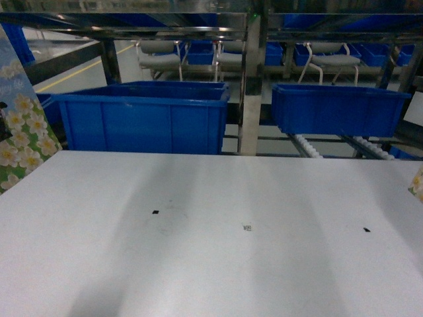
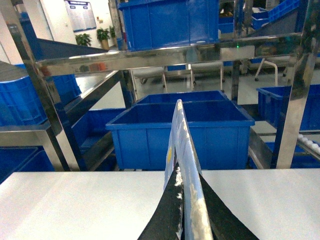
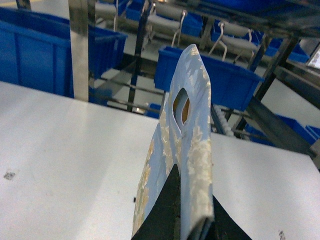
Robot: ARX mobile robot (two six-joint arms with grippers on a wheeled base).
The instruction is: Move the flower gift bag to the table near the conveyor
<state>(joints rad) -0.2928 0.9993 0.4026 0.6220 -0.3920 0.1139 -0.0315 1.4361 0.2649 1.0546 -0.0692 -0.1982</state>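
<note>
Flower gift bag [image 1: 18, 125] at left edge above white bench [image 1: 211, 251], left hand [image 2: 182, 220] clamped on it, right hand [image 3: 180, 215] pinching a second bag [image 3: 187, 150], conveyor [image 1: 310, 146] behind.

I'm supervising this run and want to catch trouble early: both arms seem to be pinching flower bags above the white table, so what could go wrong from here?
1. The right gripper clamps only the thin edge of its flower gift bag, so the bag could slip or twist.
2. The left gripper holds another flat bag; released on edge, it may topple onto the table.
3. The blue bins stand close behind the table; overreaching could hit them.
</note>
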